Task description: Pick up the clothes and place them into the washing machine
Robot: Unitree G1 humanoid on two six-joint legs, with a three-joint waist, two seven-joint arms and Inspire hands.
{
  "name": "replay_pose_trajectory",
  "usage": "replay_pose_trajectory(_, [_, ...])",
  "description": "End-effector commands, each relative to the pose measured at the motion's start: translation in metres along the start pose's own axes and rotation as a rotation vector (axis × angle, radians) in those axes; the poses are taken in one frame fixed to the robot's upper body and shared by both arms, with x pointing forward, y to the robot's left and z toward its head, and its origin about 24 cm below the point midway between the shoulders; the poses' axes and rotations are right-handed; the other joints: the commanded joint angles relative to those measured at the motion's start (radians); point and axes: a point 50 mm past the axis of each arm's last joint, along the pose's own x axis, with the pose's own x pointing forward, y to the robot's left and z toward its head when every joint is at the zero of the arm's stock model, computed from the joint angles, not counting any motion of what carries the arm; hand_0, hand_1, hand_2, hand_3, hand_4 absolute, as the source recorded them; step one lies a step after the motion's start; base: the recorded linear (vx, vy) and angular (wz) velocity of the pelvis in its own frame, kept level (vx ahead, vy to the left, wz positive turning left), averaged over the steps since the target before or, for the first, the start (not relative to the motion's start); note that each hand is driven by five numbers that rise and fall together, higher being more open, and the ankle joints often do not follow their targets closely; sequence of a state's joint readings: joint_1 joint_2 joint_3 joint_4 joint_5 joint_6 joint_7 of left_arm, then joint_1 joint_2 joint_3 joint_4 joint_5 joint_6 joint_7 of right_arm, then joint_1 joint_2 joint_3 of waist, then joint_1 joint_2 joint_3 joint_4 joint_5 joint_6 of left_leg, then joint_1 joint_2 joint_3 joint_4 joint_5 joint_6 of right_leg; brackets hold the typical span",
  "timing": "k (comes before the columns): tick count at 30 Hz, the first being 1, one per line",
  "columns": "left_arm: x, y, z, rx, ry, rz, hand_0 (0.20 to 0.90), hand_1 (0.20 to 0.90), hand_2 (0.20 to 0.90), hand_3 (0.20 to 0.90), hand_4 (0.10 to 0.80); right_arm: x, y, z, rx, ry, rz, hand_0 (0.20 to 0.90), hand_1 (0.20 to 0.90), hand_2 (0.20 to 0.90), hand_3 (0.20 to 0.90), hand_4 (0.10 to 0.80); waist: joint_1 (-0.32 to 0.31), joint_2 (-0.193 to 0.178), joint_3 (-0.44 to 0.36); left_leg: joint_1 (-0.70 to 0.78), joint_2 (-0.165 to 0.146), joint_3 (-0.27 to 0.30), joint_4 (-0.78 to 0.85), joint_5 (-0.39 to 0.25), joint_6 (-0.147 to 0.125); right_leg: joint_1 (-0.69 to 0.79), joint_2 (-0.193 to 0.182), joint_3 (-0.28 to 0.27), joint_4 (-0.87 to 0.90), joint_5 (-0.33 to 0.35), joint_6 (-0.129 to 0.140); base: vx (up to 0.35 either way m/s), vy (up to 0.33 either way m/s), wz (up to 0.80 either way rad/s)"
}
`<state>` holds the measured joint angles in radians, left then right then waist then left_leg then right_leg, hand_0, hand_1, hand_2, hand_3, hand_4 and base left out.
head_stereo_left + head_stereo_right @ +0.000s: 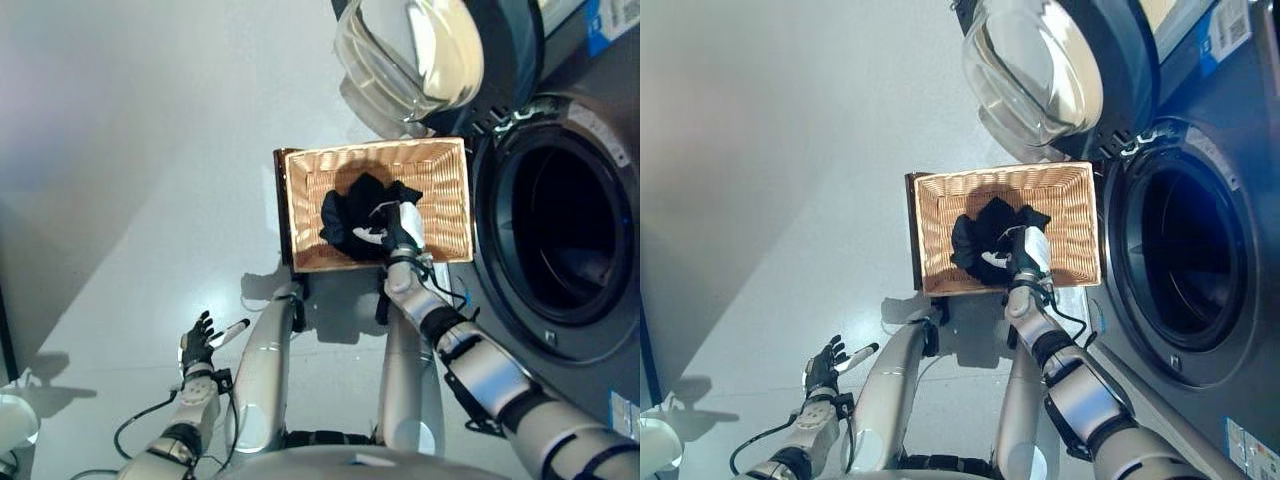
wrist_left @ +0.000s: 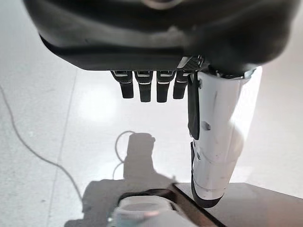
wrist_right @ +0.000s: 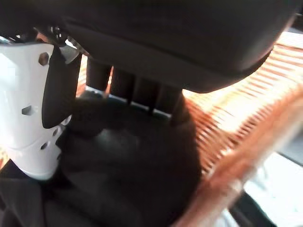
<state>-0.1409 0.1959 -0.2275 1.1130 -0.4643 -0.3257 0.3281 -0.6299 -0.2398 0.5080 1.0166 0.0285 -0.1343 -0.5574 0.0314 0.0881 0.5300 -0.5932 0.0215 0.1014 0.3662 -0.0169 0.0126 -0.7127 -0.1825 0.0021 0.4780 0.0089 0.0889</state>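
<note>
My right hand (image 1: 402, 232) clenches the crumpled black clothes (image 1: 352, 212) inside the woven wicker basket (image 1: 448, 205). My left hand (image 1: 197, 344) hangs released, fingers straight, over the floor.

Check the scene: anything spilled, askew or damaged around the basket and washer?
Nothing stands out. The dark clothes lie bunched inside the wicker basket, none on the floor. The washing machine door is swung open, drum clear. The right hand is on the clothes; the left hand hangs open over the floor.

- I see black clothes (image 1: 352, 212) bunched in the wicker basket (image 1: 450, 205), right hand (image 1: 404, 228) on them.
- Washing machine (image 1: 565, 225) beside it: door (image 1: 425, 55) open, drum dark.
</note>
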Motion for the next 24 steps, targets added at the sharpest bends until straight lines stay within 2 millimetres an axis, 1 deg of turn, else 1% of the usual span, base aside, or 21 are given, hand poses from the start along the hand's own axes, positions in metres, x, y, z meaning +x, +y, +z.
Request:
replay_pose_trajectory(1, [-0.011, 0.019, -0.029, -0.019, 0.083, 0.08, 0.9, 0.9, 0.9, 0.9, 0.8, 0.003, -0.014, 0.032, 0.171, -0.169, -0.033, 0.2, 0.2, 0.2, 0.2, 0.3, -0.03, -0.026, -0.01, 0.032, 0.008, -0.02, 0.005, 0.013, -0.067, 0.096, -0.039, 0.011, -0.095, 0.099, 0.029, 0.068, -0.031, -0.01])
replay_pose_trajectory(3, [-0.011, 0.021, -0.029, -0.029, 0.085, 0.083, 0.9, 0.9, 0.9, 0.9, 0.8, 0.0, -0.019, 0.03, 0.233, -0.175, -0.034, 0.2, 0.2, 0.2, 0.2, 0.3, -0.033, -0.037, -0.01, 0.067, 0.012, -0.02, -0.02, 0.019, -0.07, 0.13, -0.042, 0.005, -0.122, 0.107, 0.033, 0.062, -0.034, -0.03])
replay_pose_trajectory(8, [-0.012, 0.024, -0.033, -0.053, 0.099, 0.079, 0.9, 0.9, 0.9, 0.9, 0.8, -0.006, -0.028, 0.008, 0.449, -0.085, -0.041, 0.2, 0.2, 0.2, 0.2, 0.3, -0.035, -0.057, -0.01, 0.167, 0.017, -0.023, -0.106, 0.048, -0.076, 0.232, -0.047, -0.02, -0.204, 0.127, 0.046, 0.047, -0.029, -0.03])
replay_pose_trajectory(9, [-0.012, 0.024, -0.032, -0.054, 0.098, 0.079, 0.9, 0.9, 0.9, 0.9, 0.8, -0.005, -0.028, 0.009, 0.449, -0.086, -0.041, 0.2, 0.2, 0.2, 0.2, 0.3, -0.036, -0.057, -0.01, 0.167, 0.016, -0.023, -0.11, 0.053, -0.076, 0.231, -0.047, -0.02, -0.208, 0.131, 0.046, 0.055, -0.024, -0.04])
replay_pose_trajectory(10, [-0.012, 0.025, -0.034, -0.067, 0.111, 0.079, 0.9, 0.9, 0.9, 0.9, 0.8, -0.007, -0.03, 0.001, 0.553, -0.048, -0.045, 0.2, 0.2, 0.2, 0.2, 0.3, -0.036, -0.062, -0.01, 0.206, 0.022, -0.021, -0.138, 0.058, -0.08, 0.266, -0.046, -0.024, -0.231, 0.135, 0.051, 0.029, -0.018, -0.06])
replay_pose_trajectory(11, [-0.012, 0.025, -0.034, -0.067, 0.11, 0.079, 0.9, 0.9, 0.9, 0.9, 0.8, -0.007, -0.031, 0.002, 0.553, -0.049, -0.045, 0.2, 0.2, 0.2, 0.2, 0.3, -0.036, -0.063, -0.01, 0.206, 0.021, -0.021, -0.142, 0.063, -0.08, 0.266, -0.047, -0.025, -0.235, 0.139, 0.051, 0.052, -0.023, -0.08])
replay_pose_trajectory(12, [-0.012, 0.025, -0.034, -0.072, 0.113, 0.076, 0.9, 0.9, 0.9, 0.9, 0.8, -0.008, -0.031, -0.002, 0.595, -0.032, -0.044, 0.2, 0.2, 0.2, 0.2, 0.3, -0.035, -0.065, -0.013, 0.221, 0.024, -0.02, -0.154, 0.067, -0.081, 0.28, -0.048, -0.028, -0.246, 0.143, 0.053, 0.054, -0.012, -0.08])
replay_pose_trajectory(13, [-0.012, 0.028, -0.037, -0.084, 0.131, 0.08, 0.9, 0.9, 0.9, 0.9, 0.8, -0.011, -0.031, -0.01, 0.679, 0.0, -0.037, 0.2, 0.2, 0.2, 0.2, 0.3, -0.034, -0.071, -0.028, 0.246, 0.024, -0.019, -0.182, 0.076, -0.084, 0.302, -0.048, -0.035, -0.269, 0.15, 0.057, 0.077, -0.022, -0.07])
replay_pose_trajectory(15, [-0.013, 0.029, -0.039, -0.099, 0.142, 0.077, 0.9, 0.9, 0.9, 0.9, 0.8, -0.013, -0.032, -0.017, 0.78, 0.026, -0.025, 0.2, 0.2, 0.2, 0.2, 0.3, -0.033, -0.074, -0.042, 0.266, 0.024, -0.018, -0.206, 0.084, -0.088, 0.322, -0.049, -0.042, -0.288, 0.155, 0.061, 0.056, -0.009, -0.05])
replay_pose_trajectory(16, [-0.013, 0.029, -0.039, -0.099, 0.142, 0.077, 0.9, 0.9, 0.9, 0.9, 0.8, -0.013, -0.032, -0.017, 0.781, 0.026, -0.024, 0.2, 0.2, 0.2, 0.2, 0.3, -0.033, -0.074, -0.041, 0.268, 0.024, -0.018, -0.207, 0.084, -0.088, 0.323, -0.049, -0.042, -0.289, 0.155, 0.061, 0.046, 0.005, -0.03])
replay_pose_trajectory(17, [-0.013, 0.03, -0.041, -0.105, 0.153, 0.076, 0.9, 0.9, 0.9, 0.9, 0.8, -0.015, -0.032, -0.022, 0.851, 0.048, -0.024, 0.2, 0.2, 0.2, 0.2, 0.3, -0.032, -0.076, -0.05, 0.28, 0.025, -0.017, -0.219, 0.087, -0.088, 0.333, -0.05, -0.045, -0.295, 0.153, 0.063, 0.039, -0.003, -0.03])
replay_pose_trajectory(19, [-0.014, 0.031, -0.043, -0.115, 0.162, 0.07, 0.9, 0.9, 0.9, 0.9, 0.8, -0.019, -0.032, -0.032, 0.957, 0.083, -0.028, 0.2, 0.2, 0.2, 0.2, 0.3, -0.032, -0.078, -0.061, 0.295, 0.026, -0.018, -0.226, 0.089, -0.091, 0.347, -0.049, -0.045, -0.299, 0.154, 0.065, 0.05, -0.005, -0.03])
replay_pose_trajectory(21, [-0.014, 0.032, -0.045, -0.131, 0.174, 0.067, 0.9, 0.9, 0.9, 0.9, 0.8, -0.024, -0.03, -0.037, 1.061, 0.1, -0.015, 0.2, 0.2, 0.2, 0.2, 0.3, -0.033, -0.08, -0.069, 0.31, 0.03, -0.019, -0.228, 0.086, -0.093, 0.36, -0.051, -0.045, -0.299, 0.152, 0.066, 0.052, -0.006, 0.0])
replay_pose_trajectory(23, [-0.015, 0.034, -0.048, -0.139, 0.19, 0.061, 0.9, 0.9, 0.9, 0.9, 0.8, -0.031, -0.031, -0.049, 1.183, 0.122, -0.012, 0.2, 0.2, 0.2, 0.2, 0.3, -0.036, -0.084, -0.082, 0.326, 0.034, -0.022, -0.225, 0.083, -0.096, 0.377, -0.05, -0.044, -0.303, 0.147, 0.067, 0.07, 0.001, 0.0])
replay_pose_trajectory(24, [-0.016, 0.034, -0.049, -0.144, 0.197, 0.058, 0.9, 0.9, 0.9, 0.9, 0.8, -0.034, -0.032, -0.052, 1.192, 0.122, -0.005, 0.2, 0.2, 0.2, 0.2, 0.3, -0.037, -0.086, -0.087, 0.331, 0.036, -0.02, -0.226, 0.083, -0.097, 0.381, -0.048, -0.043, -0.304, 0.147, 0.067, 0.071, 0.013, -0.04])
